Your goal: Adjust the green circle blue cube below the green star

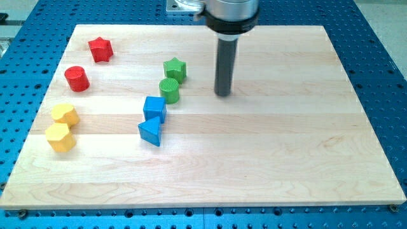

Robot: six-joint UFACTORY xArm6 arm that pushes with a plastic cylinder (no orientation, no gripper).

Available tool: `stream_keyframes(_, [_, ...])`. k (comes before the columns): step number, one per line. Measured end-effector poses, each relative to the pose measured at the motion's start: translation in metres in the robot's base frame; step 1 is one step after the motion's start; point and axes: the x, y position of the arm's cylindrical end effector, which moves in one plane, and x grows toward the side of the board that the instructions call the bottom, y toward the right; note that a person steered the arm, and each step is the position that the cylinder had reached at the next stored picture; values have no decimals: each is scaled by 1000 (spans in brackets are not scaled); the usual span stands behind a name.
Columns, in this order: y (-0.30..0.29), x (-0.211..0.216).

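The green star (175, 69) sits a little left of the board's middle, toward the view's top. The green circle (169, 91) lies just below it, nearly touching. The blue cube (154, 108) lies below and left of the green circle, close against it. A blue triangle (151, 131) sits right under the blue cube. My tip (222, 94) rests on the board to the right of the green circle, well apart from it, with nothing touching it.
A red star (100, 49) and a red circle (77, 78) lie at the upper left. Two yellow blocks (65, 115) (60, 137) sit near the left edge. The wooden board (267, 159) lies on a blue perforated table (381, 38).
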Motion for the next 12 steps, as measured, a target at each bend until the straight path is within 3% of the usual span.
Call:
stream_keyframes(4, [-77, 20])
stream_keyframes(5, [-46, 27])
stream_keyframes(6, [-38, 74])
stream_keyframes(8, [-72, 124])
stream_keyframes(9, [-119, 177])
stream_keyframes(10, [-193, 153])
stream_keyframes(11, [-196, 90])
stream_keyframes(12, [-178, 54])
